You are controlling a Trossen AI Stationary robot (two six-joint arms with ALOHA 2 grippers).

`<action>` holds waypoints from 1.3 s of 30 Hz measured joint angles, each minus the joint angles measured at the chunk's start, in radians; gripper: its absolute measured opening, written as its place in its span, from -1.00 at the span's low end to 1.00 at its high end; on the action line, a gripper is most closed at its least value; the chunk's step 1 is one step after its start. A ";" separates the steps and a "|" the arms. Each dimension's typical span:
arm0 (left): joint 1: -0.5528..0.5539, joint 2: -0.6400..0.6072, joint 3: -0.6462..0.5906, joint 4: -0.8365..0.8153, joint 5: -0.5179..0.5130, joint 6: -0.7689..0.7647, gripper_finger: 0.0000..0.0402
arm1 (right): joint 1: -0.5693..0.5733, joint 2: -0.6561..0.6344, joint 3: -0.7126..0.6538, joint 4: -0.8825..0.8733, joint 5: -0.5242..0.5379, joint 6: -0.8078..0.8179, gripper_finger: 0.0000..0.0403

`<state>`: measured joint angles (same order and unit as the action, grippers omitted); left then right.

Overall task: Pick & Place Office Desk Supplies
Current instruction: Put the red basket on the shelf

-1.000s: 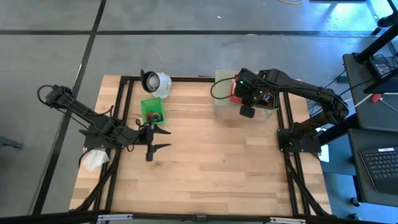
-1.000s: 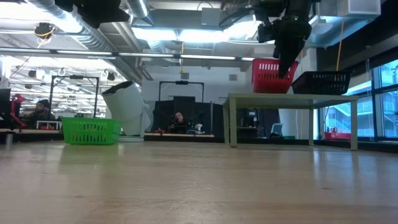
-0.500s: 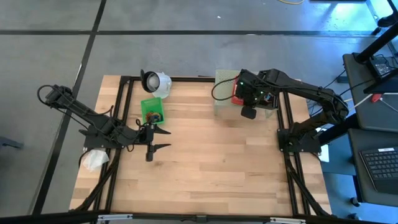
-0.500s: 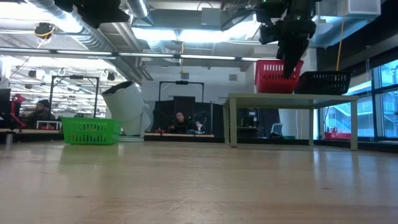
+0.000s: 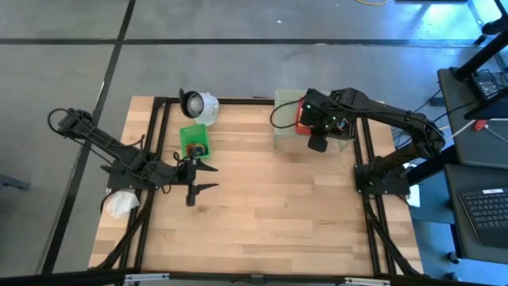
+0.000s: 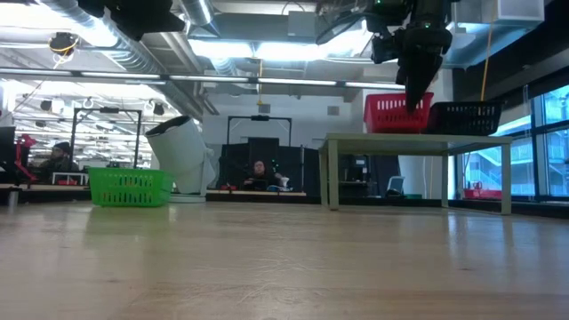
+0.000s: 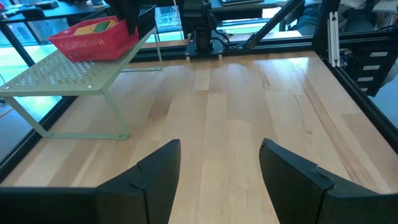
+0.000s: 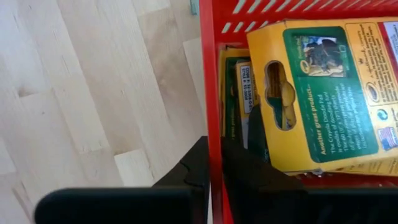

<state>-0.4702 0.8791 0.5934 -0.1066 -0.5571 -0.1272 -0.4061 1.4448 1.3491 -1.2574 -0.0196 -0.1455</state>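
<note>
The red basket (image 6: 387, 114) has settled in the last second. It stood a little askew on the pale green shelf (image 7: 62, 78); now it sits level on the shelf top, nudged slightly along it. The right gripper (image 5: 317, 144) is above the shelf, and its fingers (image 8: 193, 168) straddle the basket's near wall, one outside and one inside, pinching the red plastic between them. To me that reads as a carry just ended, with the letting-go next.

The supplies I can make out are inside that basket on the shelf: a yellow-and-green crayon box (image 8: 323, 93) lies back side up on top of a second box (image 8: 239, 93). Its long axis runs away from the pinched wall, across the basket. The end with the hang hole points at the fingers.

The left gripper (image 5: 213, 178) waits well away from the shelf, low over the counter (image 7: 249, 106), fingers about half open and holding nothing.
</note>
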 joint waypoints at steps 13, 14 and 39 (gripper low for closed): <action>0.000 0.000 0.000 -0.001 0.001 0.000 0.06 | 0.000 0.000 0.000 -0.016 -0.023 0.034 -0.69; 0.000 0.000 0.000 -0.001 0.001 0.000 0.06 | 0.000 0.000 0.000 -0.015 -0.023 0.039 -0.66; 0.030 0.000 0.000 -0.002 -0.024 -0.037 0.06 | 0.022 0.000 0.023 -0.034 -0.020 0.071 -0.06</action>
<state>-0.4404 0.8791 0.5934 -0.1085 -0.5810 -0.1638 -0.3841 1.4452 1.3725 -1.2917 -0.0400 -0.0750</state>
